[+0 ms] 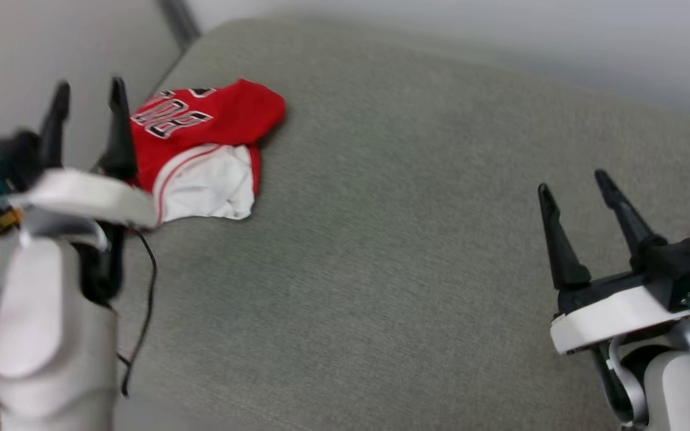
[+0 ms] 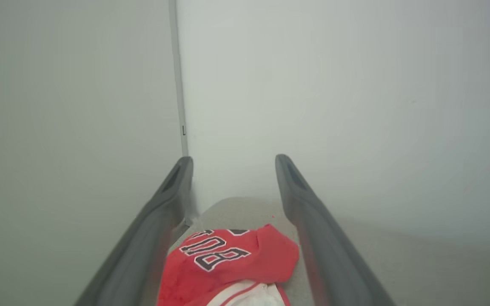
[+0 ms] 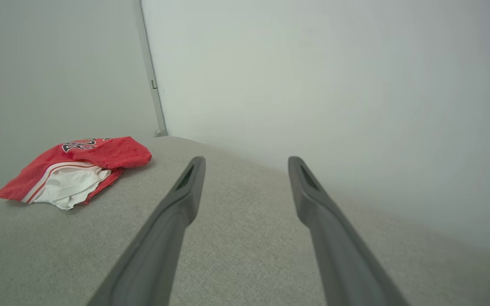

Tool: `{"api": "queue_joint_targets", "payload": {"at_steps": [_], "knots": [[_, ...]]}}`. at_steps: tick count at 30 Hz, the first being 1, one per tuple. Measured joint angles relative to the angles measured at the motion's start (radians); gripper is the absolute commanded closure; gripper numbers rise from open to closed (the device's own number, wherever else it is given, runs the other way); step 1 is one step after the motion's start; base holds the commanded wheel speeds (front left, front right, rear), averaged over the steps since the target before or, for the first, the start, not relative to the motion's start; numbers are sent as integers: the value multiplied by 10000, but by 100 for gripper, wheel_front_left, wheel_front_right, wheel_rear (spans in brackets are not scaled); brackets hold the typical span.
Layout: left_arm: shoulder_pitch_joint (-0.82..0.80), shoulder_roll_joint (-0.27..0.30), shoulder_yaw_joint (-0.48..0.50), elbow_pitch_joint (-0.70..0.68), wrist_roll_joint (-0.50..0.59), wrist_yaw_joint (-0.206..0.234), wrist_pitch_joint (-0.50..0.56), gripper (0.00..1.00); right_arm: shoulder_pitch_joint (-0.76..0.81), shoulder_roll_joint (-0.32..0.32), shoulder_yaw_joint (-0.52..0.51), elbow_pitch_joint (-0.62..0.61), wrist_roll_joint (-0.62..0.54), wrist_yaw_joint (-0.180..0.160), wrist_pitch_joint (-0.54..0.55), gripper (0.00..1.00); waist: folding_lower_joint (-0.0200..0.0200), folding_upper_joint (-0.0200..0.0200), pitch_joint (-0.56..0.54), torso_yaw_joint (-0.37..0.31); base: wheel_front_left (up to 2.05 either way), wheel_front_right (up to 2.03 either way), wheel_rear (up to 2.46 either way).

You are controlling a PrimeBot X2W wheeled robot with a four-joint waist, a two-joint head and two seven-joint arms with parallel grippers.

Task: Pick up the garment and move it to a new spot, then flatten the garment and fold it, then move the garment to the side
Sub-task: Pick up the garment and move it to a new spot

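Head view sets out the whole layout: the garment (image 1: 207, 143), a crumpled red T-shirt with black white-outlined lettering and a white sleeve with red stripes, lies bunched at the far left of a grey fabric surface (image 1: 411, 251), close to the pale wall's corner. The left gripper (image 1: 89, 85) stands at the shirt's left edge, its inner finger overlapping the red cloth, and a black cable (image 1: 150, 281) hangs from that arm. The right gripper (image 1: 572, 181) sits at the lower right, well apart from the shirt.

The left wrist view gives what the head view cannot: the shirt lies low between that gripper's two fingers, lettering uppermost, while the fingertips point past it at the wall. The jaws are spread wide with nothing clamped; whether either finger touches the cloth I cannot tell.

The right wrist view adds the shirt's profile: a low heap, red folded over the white sleeve, off to the upper left of its own fingers. Those jaws are likewise wide apart and empty, above bare grey fabric.
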Motion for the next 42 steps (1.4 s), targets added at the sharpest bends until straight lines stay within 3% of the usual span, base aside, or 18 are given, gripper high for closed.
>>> {"api": "queue_joint_targets", "payload": {"at_steps": [8, 13, 17, 20, 26, 30, 31, 32, 36, 37, 42], "knots": [[-2531, 1829, 247, 1099, -1200, -119, 3306, 0, -852, -115, -98, -525, -132, 0, -127, 0, 1, 0, 1801, -1000, 0, 0, 0], [-3276, 2897, 213, 2278, -1988, -130, 6038, 0, -1340, -61, -15, -717, -163, 0, -364, 0, 2, 0, 2849, -1649, 0, 0, 0], [-3403, 3595, 167, 2769, -2426, -132, 7442, 0, -1624, -15, 58, -922, -194, -2, -497, 0, 2, 0, 3522, -2156, 0, 0, 0], [-3469, 3935, 299, 3187, -2690, -128, 8347, 0, -1778, 17, 176, -1001, -192, 0, -545, 0, 3, 0, 3931, -2494, 0, 0, 0], [-3337, 4245, 508, 3680, -2993, 487, 9726, 0, -1874, 65, 213, -1020, -153, 0, -677, 0, 1, 0, 4456, -2992, 0, 0, 0], [-3243, 4326, 598, 3632, -3078, 734, 10036, 0, -1876, 75, 178, -988, -140, 0, -702, 0, 0, 0, 4510, -3137, 0, 0, 0], [-3196, 4332, 598, 3601, -3080, 784, 10063, 55, -1877, 79, 151, -984, -136, 0, -702, 0, 0, 0, 4472, -3141, 0, 0, 0], [-3099, 4334, 589, 3536, -3076, 784, 10057, 100, -1876, 82, 128, -986, -146, 0, -704, 0, 0, 0, 4423, -3141, 0, 0, 0], [-2683, 4289, 391, 3392, -2796, 802, 9461, 100, -1830, 94, 50, -926, -163, 0, -723, 0, 1, 0, 4123, -3091, 0, 0, 0], [-2552, 4149, 251, 3302, -2481, 807, 8475, 100, -1711, 107, 27, -846, -161, -2, -761, 0, 1, 0, 3767, -3018, 0, 0, 0], [-2773, 4088, 130, 3214, -2017, 911, 6491, 100, -1381, 125, -29, -617, -63, 0, -828, 0, 0, 0, 2949, -2865, 0, 0, 0]]}}
